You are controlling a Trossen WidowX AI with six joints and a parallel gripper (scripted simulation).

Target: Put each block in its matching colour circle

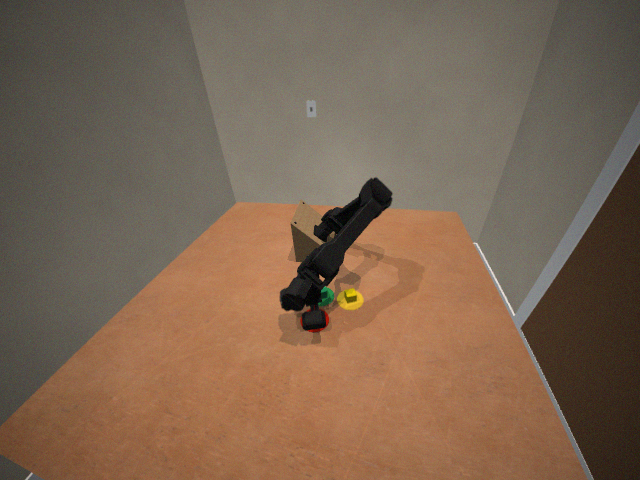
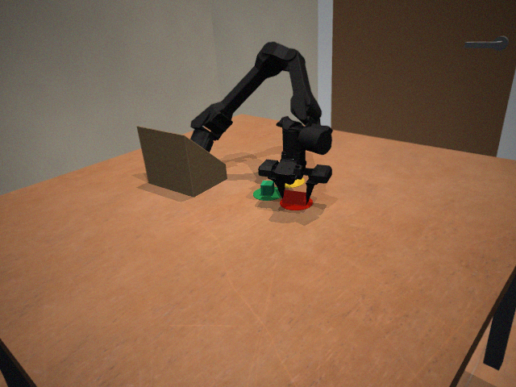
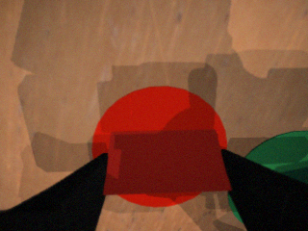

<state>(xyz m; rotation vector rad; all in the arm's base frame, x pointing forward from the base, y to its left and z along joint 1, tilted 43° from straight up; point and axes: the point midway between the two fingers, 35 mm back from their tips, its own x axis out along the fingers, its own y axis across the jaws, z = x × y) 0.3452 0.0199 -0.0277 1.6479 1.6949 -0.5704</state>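
My gripper [image 2: 296, 194] is shut on the red block [image 2: 295, 196], which sits low over the red circle [image 2: 296, 205]. In the wrist view the red block [image 3: 166, 161] lies between the two dark fingers, over the lower part of the red circle. In the top view the gripper [image 1: 314, 320] hides the block and most of the red circle [image 1: 314, 330]. A green block [image 2: 267, 188] sits on the green circle [image 2: 266, 196] to the left. A yellow block [image 1: 351, 296] sits on the yellow circle [image 1: 349, 304].
A tan wedge-shaped box [image 2: 179, 161] stands behind and left of the circles, by the arm's base. The green circle's edge [image 3: 276, 168] lies close to the right finger in the wrist view. A door [image 2: 421, 70] is behind the table.
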